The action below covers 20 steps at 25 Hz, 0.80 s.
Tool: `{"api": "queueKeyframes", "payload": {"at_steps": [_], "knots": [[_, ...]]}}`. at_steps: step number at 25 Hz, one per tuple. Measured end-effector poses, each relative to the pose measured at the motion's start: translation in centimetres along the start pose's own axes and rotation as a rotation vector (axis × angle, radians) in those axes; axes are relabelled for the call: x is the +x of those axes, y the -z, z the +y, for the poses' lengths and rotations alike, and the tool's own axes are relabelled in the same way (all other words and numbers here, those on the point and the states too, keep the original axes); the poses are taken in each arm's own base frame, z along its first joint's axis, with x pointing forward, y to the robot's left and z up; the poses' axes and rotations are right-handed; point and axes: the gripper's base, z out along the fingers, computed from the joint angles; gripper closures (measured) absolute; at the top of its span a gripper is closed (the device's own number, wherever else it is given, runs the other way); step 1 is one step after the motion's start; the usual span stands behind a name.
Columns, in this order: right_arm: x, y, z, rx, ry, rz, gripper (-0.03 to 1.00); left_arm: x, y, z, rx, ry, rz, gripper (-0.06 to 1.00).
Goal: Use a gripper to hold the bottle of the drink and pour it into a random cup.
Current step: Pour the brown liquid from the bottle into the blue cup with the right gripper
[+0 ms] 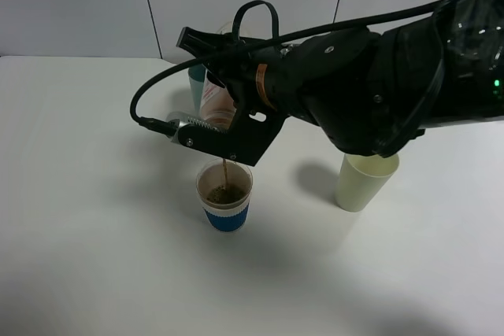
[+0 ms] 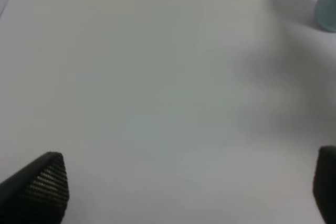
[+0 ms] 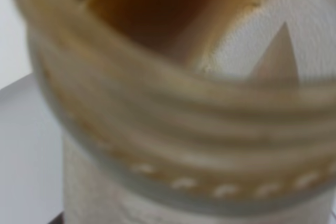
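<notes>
In the exterior high view my right gripper (image 1: 224,120) is shut on the bottle (image 1: 217,102), a translucent white one with a pink-red label, tipped mouth-down. A thin brown stream falls from it into the white cup with a blue band (image 1: 225,196), which holds brown drink. The right wrist view is filled by the bottle's ribbed neck (image 3: 173,108), with brown liquid inside. My left gripper (image 2: 191,187) is open over bare table; its ribbed fingertips (image 2: 50,179) stand far apart. The left arm is out of the exterior view.
A taller pale green cup (image 1: 365,181) stands right of the blue-banded cup. A teal cup (image 1: 196,82) stands behind the bottle, mostly hidden by the arm; its edge shows in the left wrist view (image 2: 327,3). The white table (image 1: 87,218) runs to a white wall.
</notes>
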Motion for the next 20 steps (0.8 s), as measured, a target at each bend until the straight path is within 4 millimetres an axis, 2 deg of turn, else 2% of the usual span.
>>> {"api": "queueKeyframes", "payload": {"at_steps": [20], "knots": [[-0.01, 0.04, -0.03, -0.002, 0.048, 0.006, 0.60, 0.00, 0.00, 0.00, 0.000, 0.000, 0.000, 0.02]]}}
